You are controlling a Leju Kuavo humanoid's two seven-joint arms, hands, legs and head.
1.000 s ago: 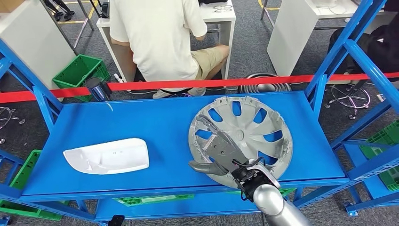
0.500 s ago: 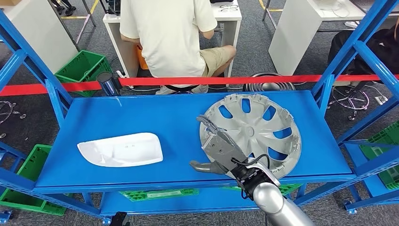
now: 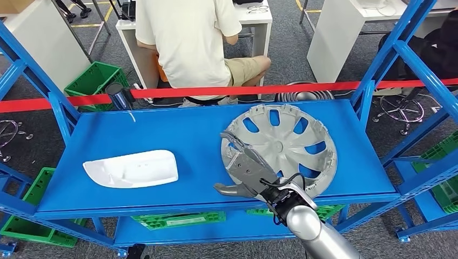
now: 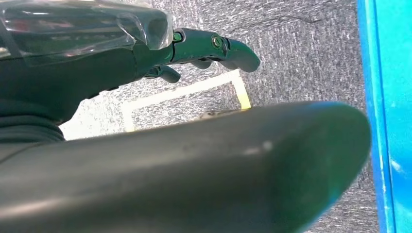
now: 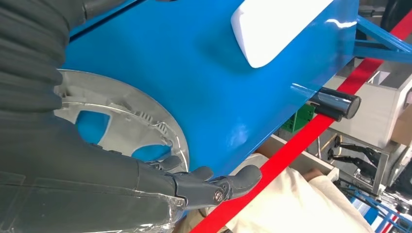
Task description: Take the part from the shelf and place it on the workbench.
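A silver wheel cover [image 3: 291,140] lies flat on the right half of the blue shelf [image 3: 178,135]. My right hand [image 3: 246,167] rests over its near-left rim, fingers stretched out across it and thumb sticking out to the left, nothing gripped. In the right wrist view the fingers [image 5: 214,187] reach past the cover's rim [image 5: 121,121] above the shelf. A white moulded part [image 3: 131,168] lies on the shelf's left half, also visible as the white part [image 5: 272,29]. My left hand [image 4: 204,48] hangs above the grey floor, holding nothing.
A red barrier tape [image 3: 216,91] runs behind the shelf, with a dark cylinder [image 3: 115,96] on it. A seated person [image 3: 183,38] is beyond it at a white desk. Blue uprights [image 3: 389,59] flank the shelf; a green crate [image 3: 92,78] sits at far left.
The whole picture has shifted only slightly, so the camera moved. My right hand stays on the wheel cover's near-left rim, with no clear change in how it lies.
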